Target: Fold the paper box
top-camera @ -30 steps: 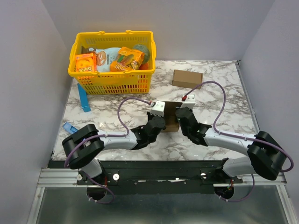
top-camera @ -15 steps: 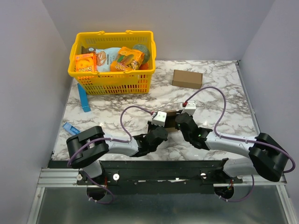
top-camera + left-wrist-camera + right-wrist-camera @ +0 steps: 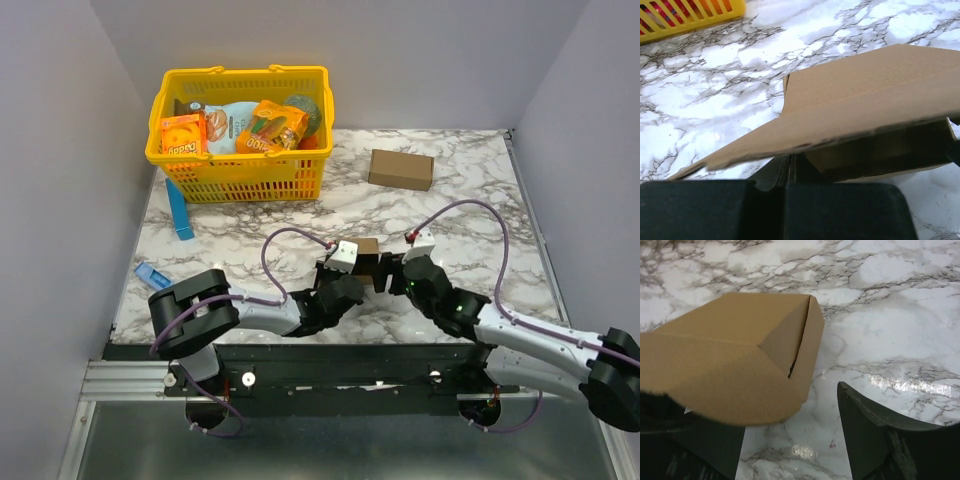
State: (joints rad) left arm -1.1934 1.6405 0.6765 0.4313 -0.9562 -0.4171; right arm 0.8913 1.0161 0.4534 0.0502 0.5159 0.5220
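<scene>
Seems light, thin and crease-prone, best taken along a folded edge: flap of paper box (image 3: 865, 90) pinched in closed left fingers (image 3: 715, 210), right fingers (image 3: 880, 440) wide

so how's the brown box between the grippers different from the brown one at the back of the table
The paper box looks squarish and has a flap open; the longer carton is fully closed. The paper box sits near the front, pinched by the left gripper; the longer carton lies alone at the far side, untouched. Both are plain brown, unprinted cardboard.
</scene>
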